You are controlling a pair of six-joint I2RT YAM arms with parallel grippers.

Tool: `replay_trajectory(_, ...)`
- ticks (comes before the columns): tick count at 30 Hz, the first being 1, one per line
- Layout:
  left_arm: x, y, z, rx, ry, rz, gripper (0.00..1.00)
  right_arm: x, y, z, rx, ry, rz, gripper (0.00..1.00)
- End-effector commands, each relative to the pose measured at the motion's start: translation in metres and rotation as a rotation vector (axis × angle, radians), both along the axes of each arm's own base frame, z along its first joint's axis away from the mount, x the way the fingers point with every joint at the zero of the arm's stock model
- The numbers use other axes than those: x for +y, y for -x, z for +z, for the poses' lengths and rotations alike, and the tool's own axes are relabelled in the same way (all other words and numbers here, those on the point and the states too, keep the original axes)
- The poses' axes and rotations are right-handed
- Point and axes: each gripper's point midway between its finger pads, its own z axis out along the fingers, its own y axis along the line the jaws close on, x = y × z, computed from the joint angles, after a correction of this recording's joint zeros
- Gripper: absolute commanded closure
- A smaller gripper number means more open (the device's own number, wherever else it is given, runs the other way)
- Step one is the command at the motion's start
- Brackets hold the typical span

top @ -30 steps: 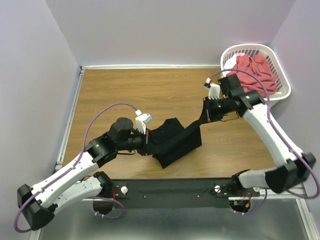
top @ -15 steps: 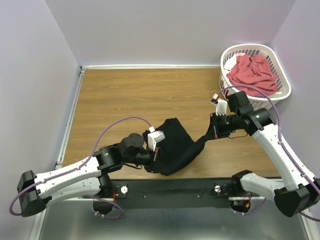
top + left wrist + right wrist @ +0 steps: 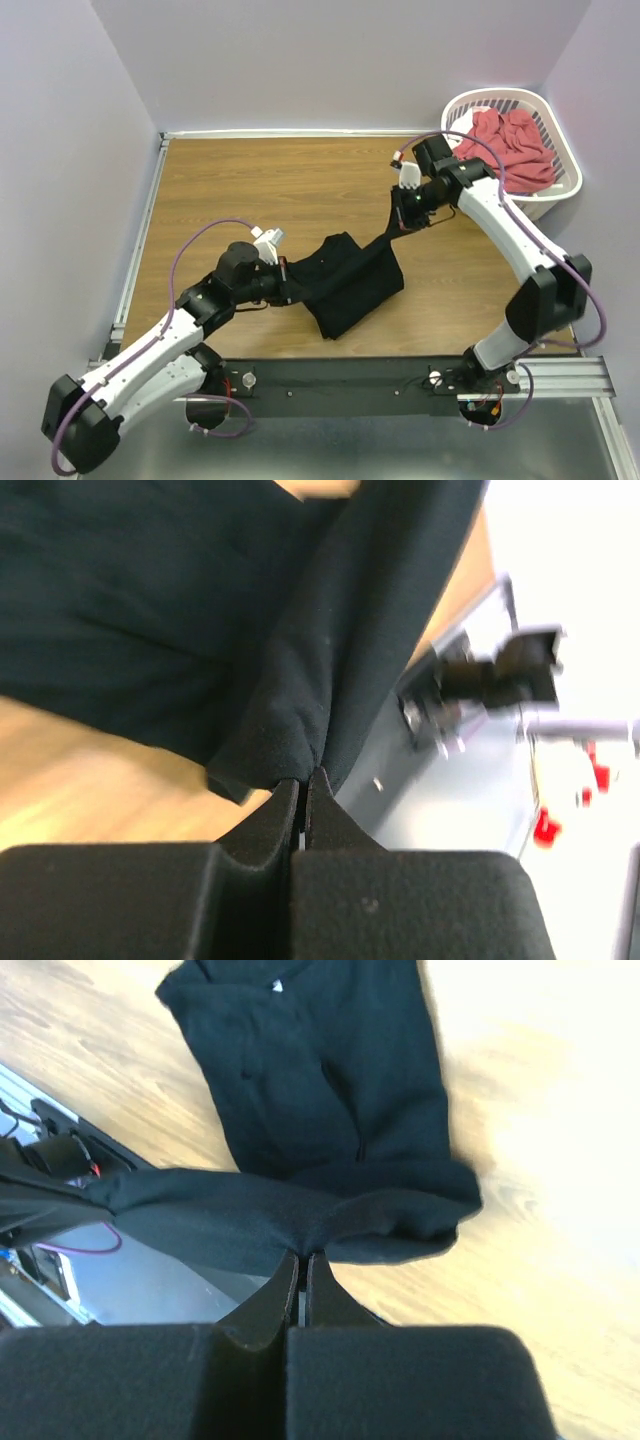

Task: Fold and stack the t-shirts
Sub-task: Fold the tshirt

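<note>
Between the 2 grippers, the black shirt [image 3: 352,288] is pulled out over the table [image 3: 250,190]. The left gripper [image 3: 291,292] is pinched tight on 1 edge of the shirt. In its wrist view the 2 fingers [image 3: 260,830] meet, with a fold of black cloth squeezed at their tips. The rest of the shirt spreads out past them.

The right gripper [image 3: 399,222] is pinched tight on another bit of the same shirt. It looks lifted off the wood. From its tips a thin strip of black cloth runs down to the big lump of the shirt, which lies on the table right beside the left gripper. In the right wrist view the cloth is bunched just ahead of the closed tips. The main part of the shirt lies on the table farther out, with a small white tag [image 3: 277,987] at its far end.

Past the right gripper, off to its right and close to it, a white basket [image 3: 572,182] sits in the corner. The red shirt [image 3: 510,148] is piled up inside that basket.
</note>
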Motion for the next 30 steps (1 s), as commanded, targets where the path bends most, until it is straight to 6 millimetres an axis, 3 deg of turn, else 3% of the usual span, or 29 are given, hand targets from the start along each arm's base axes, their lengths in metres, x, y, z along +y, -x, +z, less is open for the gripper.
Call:
replay_trajectory(1, 0.025, -0.011, -0.025, 0.051, -0.041, 0.044, 1.0, 0.011, -0.052, -0.004, -0.076, 0.012, 0.013, 1.0)
replay_trajectory(4, 0.037, -0.026, -0.04, 0.074, -0.051, 0.096, 1.0, 0.024, -0.073, -0.01, -0.072, -0.012, 0.033, 0.99)
replay_trajectory(5, 0.038, -0.03, -0.046, 0.084, -0.056, 0.104, 1.0, 0.028, -0.081, -0.027, -0.041, -0.008, 0.038, 1.0)
replay_trajectory(7, 0.048, -0.039, -0.057, 0.101, -0.067, 0.152, 1.0, 0.034, -0.093, -0.037, -0.031, -0.011, 0.047, 1.0)
replay_trajectory(8, 0.051, -0.045, -0.065, 0.11, -0.072, 0.169, 1.0, 0.037, -0.097, -0.055, 0.005, -0.006, 0.052, 1.0)
replay_trajectory(14, 0.063, -0.071, -0.09, 0.146, -0.126, 0.255, 1.0, 0.048, -0.113, -0.106, 0.062, -0.013, 0.056, 0.99)
replay_trajectory(16, 0.066, -0.077, -0.093, 0.145, -0.141, 0.276, 1.0, 0.05, -0.118, -0.111, 0.05, -0.02, 0.054, 0.92)
replay_trajectory(17, 0.066, -0.079, -0.091, 0.137, -0.143, 0.282, 1.0, 0.05, -0.121, -0.112, 0.046, -0.02, 0.051, 0.79)
replay_trajectory(18, 0.067, -0.081, -0.09, 0.131, -0.147, 0.287, 1.0, 0.051, -0.122, -0.112, 0.041, -0.021, 0.051, 0.73)
replay_trajectory(20, 0.068, -0.088, -0.083, 0.101, -0.153, 0.302, 0.89, 0.053, -0.125, -0.103, 0.017, -0.034, 0.048, 0.62)
replay_trajectory(21, 0.07, -0.09, -0.08, 0.089, -0.16, 0.309, 0.67, 0.053, -0.126, -0.096, -0.002, -0.036, 0.044, 0.54)
replay_trajectory(24, 0.077, -0.102, -0.061, 0.025, -0.196, 0.347, 0.48, 0.046, -0.128, -0.068, -0.092, -0.03, 0.001, 0.45)
replay_trajectory(25, 0.078, -0.108, -0.048, -0.009, -0.193, 0.356, 0.4, 0.042, -0.123, -0.067, -0.089, -0.024, -0.021, 0.43)
replay_trajectory(26, 0.079, -0.11, -0.041, -0.027, -0.193, 0.364, 0.39, 0.04, -0.119, -0.044, -0.141, -0.042, -0.033, 0.42)
replay_trajectory(28, 0.081, -0.111, -0.021, -0.074, -0.176, 0.378, 0.38, 0.042, -0.113, -0.025, -0.186, -0.095, -0.049, 0.42)
replay_trajectory(30, 0.079, -0.107, -0.004, -0.098, -0.147, 0.376, 0.38, 0.048, -0.092, -0.005, -0.207, -0.192, -0.03, 0.42)
